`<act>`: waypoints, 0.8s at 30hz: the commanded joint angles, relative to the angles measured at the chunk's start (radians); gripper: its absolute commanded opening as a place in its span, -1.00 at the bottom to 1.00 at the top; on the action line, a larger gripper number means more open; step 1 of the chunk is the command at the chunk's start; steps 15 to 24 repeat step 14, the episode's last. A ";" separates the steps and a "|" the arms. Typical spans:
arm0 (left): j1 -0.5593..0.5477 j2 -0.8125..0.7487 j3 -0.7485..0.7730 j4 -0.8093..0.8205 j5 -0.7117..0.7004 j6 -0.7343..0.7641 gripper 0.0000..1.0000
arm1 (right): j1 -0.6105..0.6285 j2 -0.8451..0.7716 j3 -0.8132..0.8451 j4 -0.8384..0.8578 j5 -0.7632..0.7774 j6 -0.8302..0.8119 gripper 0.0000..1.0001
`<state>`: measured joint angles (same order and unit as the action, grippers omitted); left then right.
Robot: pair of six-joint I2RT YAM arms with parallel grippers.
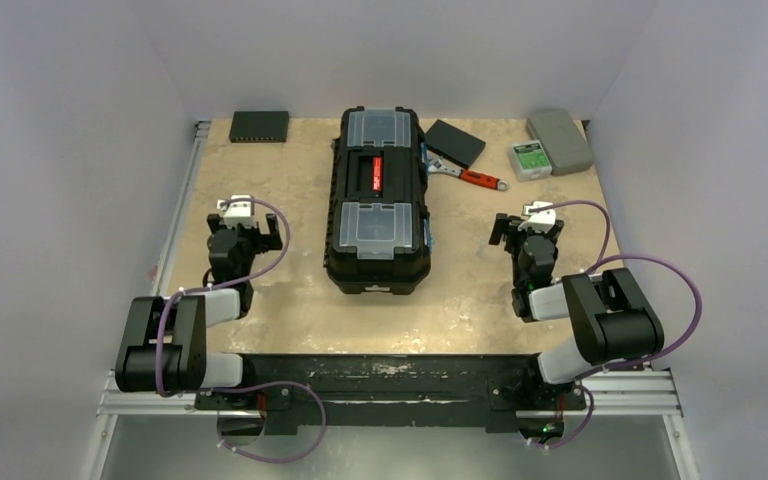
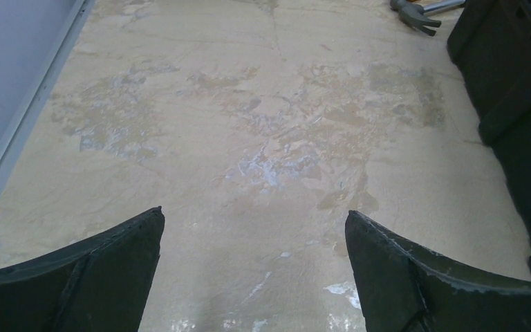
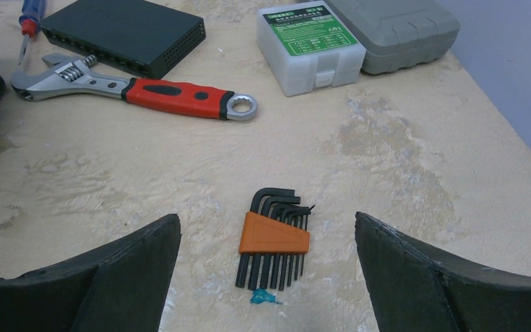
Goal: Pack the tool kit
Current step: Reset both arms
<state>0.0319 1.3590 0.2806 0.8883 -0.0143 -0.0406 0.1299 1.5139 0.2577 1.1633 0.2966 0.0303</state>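
Observation:
The tool kit [image 1: 377,200], a large black toolbox with a red-marked handle and two clear lid compartments, stands closed mid-table; its dark side fills the right edge of the left wrist view [image 2: 518,104]. My left gripper [image 1: 247,228] [image 2: 254,218] hovers open over bare table to its left. My right gripper [image 1: 526,228] [image 3: 265,215] is open above a hex key set [image 3: 274,235] in an orange holder, which lies between the fingers untouched. A red-handled adjustable wrench [image 1: 465,176] [image 3: 138,88] lies beyond it. A hammer head [image 2: 415,15] shows by the toolbox's far left side.
A flat black box [image 1: 455,143] [image 3: 124,31] sits behind the wrench, another black box [image 1: 259,125] at the back left. A white box with a green label [image 1: 530,160] [image 3: 311,48] and a grey case [image 1: 560,140] [image 3: 394,31] stand back right. A screwdriver [image 3: 29,24] lies beside the flat box.

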 commanded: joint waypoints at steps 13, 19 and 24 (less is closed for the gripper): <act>-0.004 -0.004 0.053 -0.010 0.085 0.020 1.00 | -0.003 -0.004 0.024 0.020 0.011 0.006 0.90; -0.004 -0.006 0.051 -0.007 0.084 0.020 1.00 | -0.003 -0.003 0.024 0.019 0.012 0.006 0.90; -0.004 -0.006 0.051 -0.007 0.084 0.020 1.00 | -0.003 -0.003 0.024 0.019 0.012 0.006 0.90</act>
